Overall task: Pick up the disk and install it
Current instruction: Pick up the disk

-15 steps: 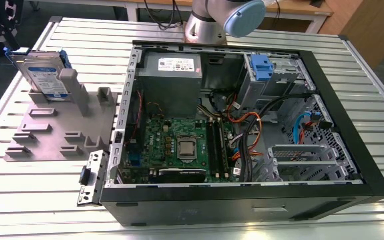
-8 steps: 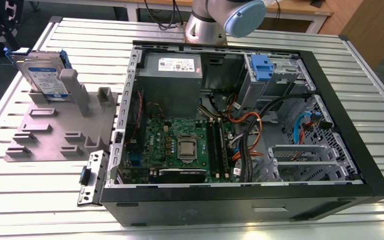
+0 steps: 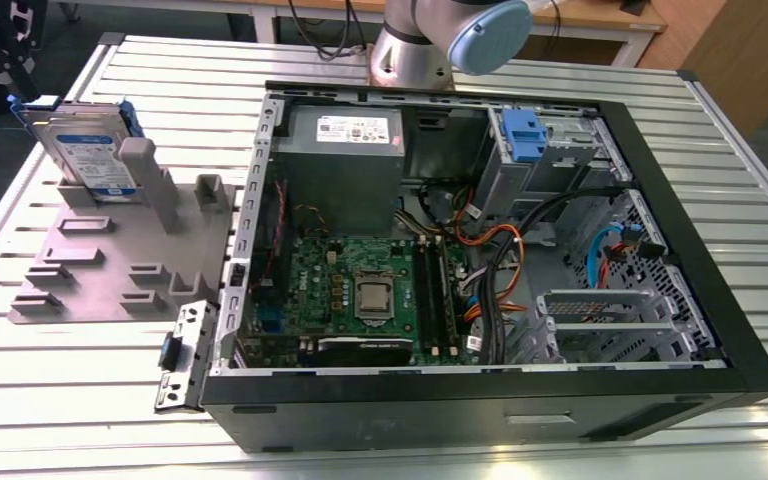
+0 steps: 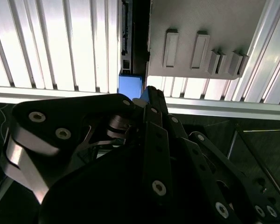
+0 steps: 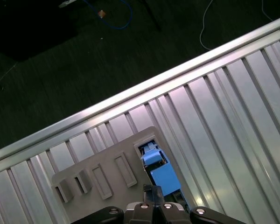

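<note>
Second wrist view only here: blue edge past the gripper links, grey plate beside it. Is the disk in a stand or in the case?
Observer: In a stand. In the exterior view the disk stands upright on edge in a grey holder on the slatted table, at the exterior view's left of the computer case.
Operator: Case open?
Observer: Yes. It lies on its side, open face up, with the motherboard exposed.
Operator: Where's the drive cage?
Observer: The drive cage is in the case's corner away from that camera, toward the exterior view's right, with a blue latch on it. Whether its slot is free I cannot tell.
</note>
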`<state>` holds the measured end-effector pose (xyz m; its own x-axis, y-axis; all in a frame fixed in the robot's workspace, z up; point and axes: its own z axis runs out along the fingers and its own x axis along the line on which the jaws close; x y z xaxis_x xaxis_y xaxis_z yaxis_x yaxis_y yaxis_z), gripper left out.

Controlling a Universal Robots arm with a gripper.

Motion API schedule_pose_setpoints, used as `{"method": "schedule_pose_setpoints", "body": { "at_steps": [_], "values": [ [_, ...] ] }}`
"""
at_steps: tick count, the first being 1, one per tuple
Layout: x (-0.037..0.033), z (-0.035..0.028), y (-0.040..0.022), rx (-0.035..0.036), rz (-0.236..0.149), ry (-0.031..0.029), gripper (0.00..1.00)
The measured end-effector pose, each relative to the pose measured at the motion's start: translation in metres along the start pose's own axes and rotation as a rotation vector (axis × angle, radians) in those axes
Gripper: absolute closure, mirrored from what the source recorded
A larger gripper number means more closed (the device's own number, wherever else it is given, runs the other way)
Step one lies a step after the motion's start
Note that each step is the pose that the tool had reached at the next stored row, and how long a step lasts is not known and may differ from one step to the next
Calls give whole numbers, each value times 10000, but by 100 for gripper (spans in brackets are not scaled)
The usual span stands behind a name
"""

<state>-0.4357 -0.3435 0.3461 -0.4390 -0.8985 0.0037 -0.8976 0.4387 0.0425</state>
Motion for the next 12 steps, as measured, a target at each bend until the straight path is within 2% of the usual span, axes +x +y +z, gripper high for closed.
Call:
{"method": "schedule_pose_setpoints", "body": {
  "at_steps": [12],
  "values": [
    [0, 0, 0, 0, -182, 8, 89]
  ]
}}
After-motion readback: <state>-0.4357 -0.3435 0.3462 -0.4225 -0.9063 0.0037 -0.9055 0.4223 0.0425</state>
